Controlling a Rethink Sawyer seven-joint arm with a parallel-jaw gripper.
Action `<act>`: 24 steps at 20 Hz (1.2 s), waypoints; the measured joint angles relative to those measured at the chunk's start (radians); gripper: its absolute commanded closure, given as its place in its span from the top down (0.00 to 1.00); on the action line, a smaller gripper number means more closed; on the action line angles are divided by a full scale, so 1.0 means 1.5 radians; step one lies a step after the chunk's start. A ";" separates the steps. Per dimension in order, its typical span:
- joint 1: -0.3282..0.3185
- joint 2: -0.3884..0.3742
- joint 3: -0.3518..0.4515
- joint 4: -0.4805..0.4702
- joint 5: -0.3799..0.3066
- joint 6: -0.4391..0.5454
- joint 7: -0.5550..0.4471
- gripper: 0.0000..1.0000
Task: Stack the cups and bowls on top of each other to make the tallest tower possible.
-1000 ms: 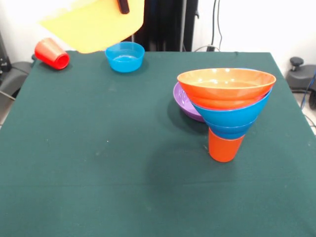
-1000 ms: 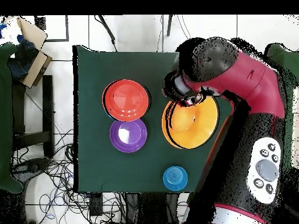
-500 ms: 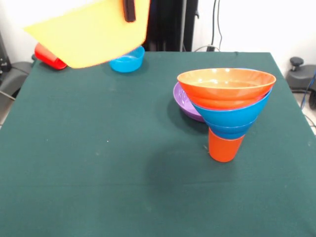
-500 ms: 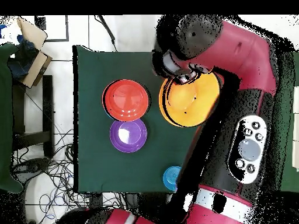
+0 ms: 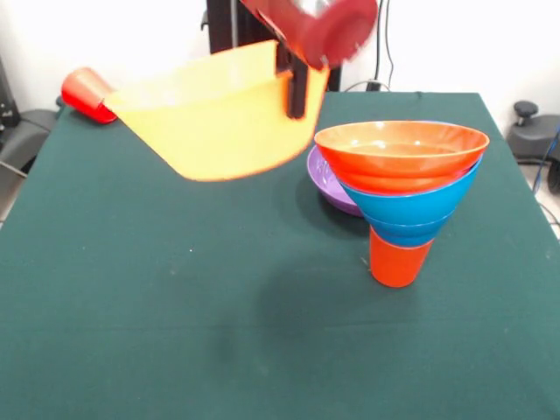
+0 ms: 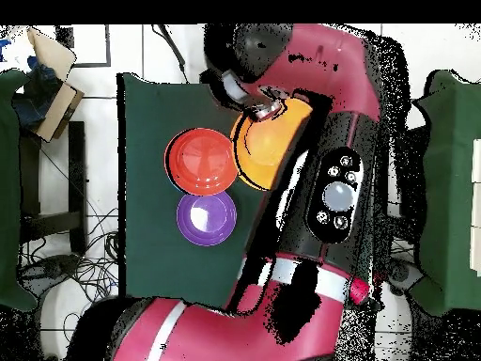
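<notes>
A large yellow-orange bowl (image 5: 219, 118) hangs tilted in the air over the table's far middle, with my gripper (image 5: 296, 103) shut on its right rim. One black finger (image 5: 297, 87) shows against the rim. Just to its right stands the tower: an orange cup (image 5: 398, 260) carrying blue bowls (image 5: 409, 206) and a large orange-red bowl (image 5: 401, 150) on top. A wide purple bowl (image 5: 325, 179) sits on the cloth behind the tower. Overhead, the yellow-orange bowl (image 6: 268, 150) is beside the orange-red bowl (image 6: 200, 162), close to touching it. A red cup (image 5: 87, 93) lies on its side at the far left corner.
The green tablecloth (image 5: 175, 315) covers the whole table. In the overhead view the red arm (image 6: 324, 113) covers the table's right side. The purple bowl (image 6: 207, 216) lies next to the tower there. Cables and a chair (image 5: 534, 131) are beyond the table's edges.
The arm has swung the yellow-orange bowl from the far left toward the tower and lowered it. The small blue bowl at the back is now hidden behind it.
</notes>
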 measured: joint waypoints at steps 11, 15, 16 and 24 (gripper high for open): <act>0.028 0.075 -0.028 -0.062 0.010 0.000 0.093 0.00; 0.043 0.087 -0.047 -0.073 0.011 0.000 0.119 0.00; 0.046 0.090 -0.051 -0.079 0.012 0.001 0.124 0.00; 0.066 0.103 -0.083 -0.111 0.014 0.039 0.138 0.00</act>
